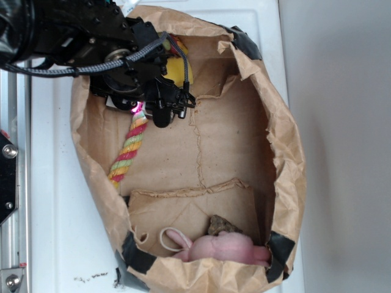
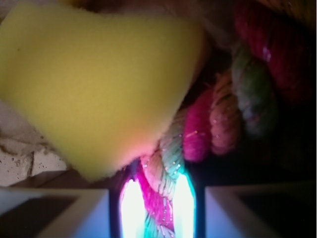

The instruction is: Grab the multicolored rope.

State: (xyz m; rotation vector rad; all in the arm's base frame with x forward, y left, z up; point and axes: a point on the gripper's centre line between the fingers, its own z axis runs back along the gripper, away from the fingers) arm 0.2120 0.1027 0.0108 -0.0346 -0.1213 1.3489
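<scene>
My fingers (image 2: 54, 210) are closed around the thick twisted red, yellow and green cotton rope (image 1: 127, 152) (it touches the yellow sponge block (image 2: 94, 84)) near the brown paper bag's (image 1: 287, 165) top-left corner.

**Even daylight outside the bag, blur and coloured glare at the wrist**

The exterior view is brightly and evenly lit, sharp across most of the frame. The crumpled brown paper bag (image 1: 287, 152) throws soft shadows down its inner walls, darkest at its lower corners. A small pink glow shines under the black robot gripper (image 1: 160, 108) onto the red, yellow and green twisted rope (image 1: 129, 149).

The wrist view is dim and badly out of focus. The yellow foam sponge block (image 2: 94, 84) fills the upper left as a soft, bright smear. The rope coils sit in deep shadow at the right edge. Along the bottom edge, two white-cyan light strips blow out with magenta fringing.
</scene>
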